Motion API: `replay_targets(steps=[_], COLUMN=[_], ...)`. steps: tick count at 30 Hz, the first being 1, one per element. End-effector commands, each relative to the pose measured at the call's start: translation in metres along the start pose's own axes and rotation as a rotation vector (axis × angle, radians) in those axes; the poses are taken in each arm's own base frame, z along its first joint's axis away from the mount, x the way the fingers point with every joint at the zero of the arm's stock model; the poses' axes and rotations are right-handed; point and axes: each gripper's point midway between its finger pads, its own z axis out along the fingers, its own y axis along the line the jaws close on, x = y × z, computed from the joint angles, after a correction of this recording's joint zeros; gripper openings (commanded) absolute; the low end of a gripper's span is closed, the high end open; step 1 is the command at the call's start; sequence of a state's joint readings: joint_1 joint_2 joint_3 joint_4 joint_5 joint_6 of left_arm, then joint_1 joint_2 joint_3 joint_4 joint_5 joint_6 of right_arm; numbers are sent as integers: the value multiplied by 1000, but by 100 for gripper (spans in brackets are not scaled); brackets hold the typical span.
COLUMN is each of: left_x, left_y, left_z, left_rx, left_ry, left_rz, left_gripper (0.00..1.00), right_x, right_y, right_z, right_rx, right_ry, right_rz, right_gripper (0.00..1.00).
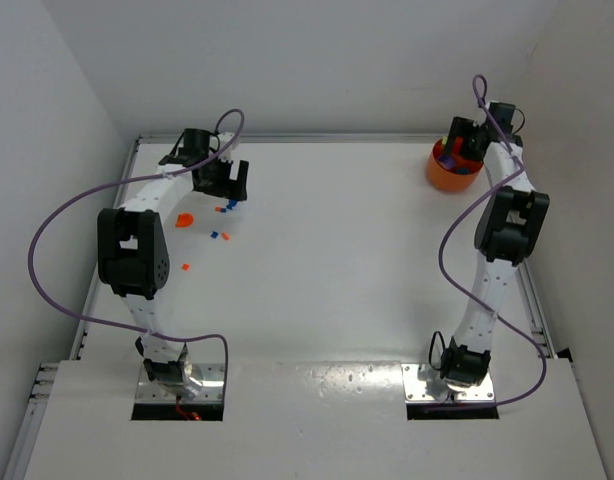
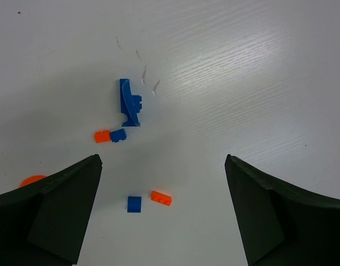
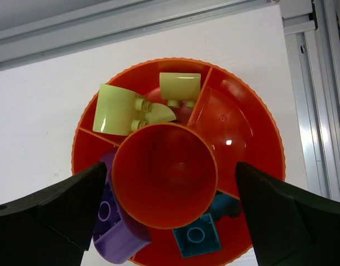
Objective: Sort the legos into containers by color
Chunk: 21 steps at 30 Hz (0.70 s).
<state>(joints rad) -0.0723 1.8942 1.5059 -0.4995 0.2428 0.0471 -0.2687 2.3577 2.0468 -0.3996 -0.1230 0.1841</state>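
Small legos lie loose on the white table under my left gripper (image 2: 163, 162), which is open and holds nothing. Between its fingers sit a blue brick (image 2: 134, 204) and an orange brick (image 2: 161, 198), side by side. Farther out lie a larger blue piece (image 2: 129, 103), a small blue brick (image 2: 118, 134) and an orange brick (image 2: 102, 136) touching it. From above, the left gripper (image 1: 224, 190) hangs over these legos (image 1: 225, 208). My right gripper (image 3: 170, 166) is open above the orange container (image 3: 245, 127), which holds yellow-green pieces (image 3: 117, 111), a purple piece (image 3: 117, 235) and a teal block (image 3: 196, 235).
An orange disc-like piece (image 2: 31, 180) lies by the left finger, also visible on the table (image 1: 184, 219). One more orange brick (image 1: 184, 267) lies nearer the left arm. The orange container (image 1: 449, 176) stands at the far right corner, close to the metal rail (image 3: 319, 111) and the walls.
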Motion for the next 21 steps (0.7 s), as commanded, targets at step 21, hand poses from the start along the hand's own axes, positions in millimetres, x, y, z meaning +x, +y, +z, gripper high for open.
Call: replay_targets(steps=[21], left_x=[-22], left_y=[-6], left_z=[-9], left_rx=[5], left_ry=[-57], left_rz=[-6], left_gripper=[100], right_x=[-12], right_y=[22], right_z=[-13], right_rx=[-124], right_ry=[-24], right_rz=[62], right_gripper=[99])
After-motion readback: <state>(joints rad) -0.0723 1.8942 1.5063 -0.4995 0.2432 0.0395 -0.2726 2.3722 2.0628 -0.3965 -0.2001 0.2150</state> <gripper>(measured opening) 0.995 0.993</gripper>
